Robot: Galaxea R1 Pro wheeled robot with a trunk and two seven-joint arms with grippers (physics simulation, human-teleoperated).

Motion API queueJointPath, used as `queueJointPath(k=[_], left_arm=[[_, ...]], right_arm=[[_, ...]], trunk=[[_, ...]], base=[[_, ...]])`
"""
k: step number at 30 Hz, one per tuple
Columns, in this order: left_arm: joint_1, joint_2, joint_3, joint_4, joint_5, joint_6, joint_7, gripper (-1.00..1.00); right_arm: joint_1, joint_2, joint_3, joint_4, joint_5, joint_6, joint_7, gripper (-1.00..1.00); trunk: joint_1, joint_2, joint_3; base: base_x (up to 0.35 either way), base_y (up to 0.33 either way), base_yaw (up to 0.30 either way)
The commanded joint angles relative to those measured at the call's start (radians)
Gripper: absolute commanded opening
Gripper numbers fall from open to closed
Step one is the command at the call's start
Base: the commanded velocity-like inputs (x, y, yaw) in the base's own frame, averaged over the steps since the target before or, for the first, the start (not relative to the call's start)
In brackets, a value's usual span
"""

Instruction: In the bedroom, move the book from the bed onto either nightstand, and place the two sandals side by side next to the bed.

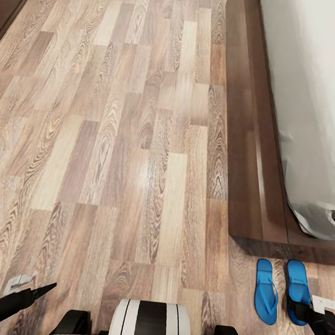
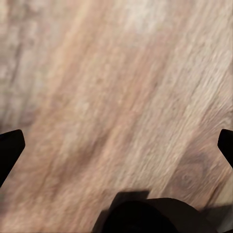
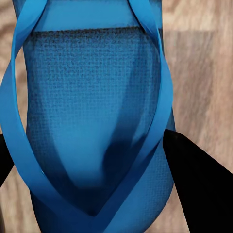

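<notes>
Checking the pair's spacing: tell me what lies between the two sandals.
Only bare wood-plank floor. In the head view, a narrow strip of it separates the left sandal from the right sandal, over whose near end the right gripper sits.

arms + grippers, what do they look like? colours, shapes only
Both arms matte black. The left gripper ends in slim fingers tapering to a point. The right gripper has blocky black fingers below a white-grey wrist section. The torso between them is white with black stripes. No cables or markings visible.
</notes>
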State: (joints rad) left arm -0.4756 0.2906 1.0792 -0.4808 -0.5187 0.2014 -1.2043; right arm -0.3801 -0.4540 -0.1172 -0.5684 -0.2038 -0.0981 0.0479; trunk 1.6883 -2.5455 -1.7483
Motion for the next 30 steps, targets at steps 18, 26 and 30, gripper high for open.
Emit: queueJointPath(k=[18, 26, 30], left_arm=[[-0.001, -0.002, 0.008, -0.001, -0.009, 0.013, -0.004, 1.00], [-0.001, -0.002, 0.008, -0.001, -0.009, 0.013, -0.006, 1.00], [-0.001, -0.002, 0.008, -0.001, -0.009, 0.013, -0.006, 1.00]], right_arm=[[0.000, 0.000, -0.001, 0.001, -0.010, -0.003, 0.005, -1.00], [0.000, 0.000, -0.001, 0.001, -0.009, -0.003, 0.005, -1.00], [0.000, 0.000, -0.001, 0.001, -0.009, -0.003, 0.005, -1.00]], trunk=[[0.005, -0.003, -0.043], [0.006, -0.003, -0.051], [0.007, -0.004, -0.058]], base=[[0.000, 0.002, 0.000], [0.000, 0.000, 0.000], [0.000, 0.000, 0.000]])
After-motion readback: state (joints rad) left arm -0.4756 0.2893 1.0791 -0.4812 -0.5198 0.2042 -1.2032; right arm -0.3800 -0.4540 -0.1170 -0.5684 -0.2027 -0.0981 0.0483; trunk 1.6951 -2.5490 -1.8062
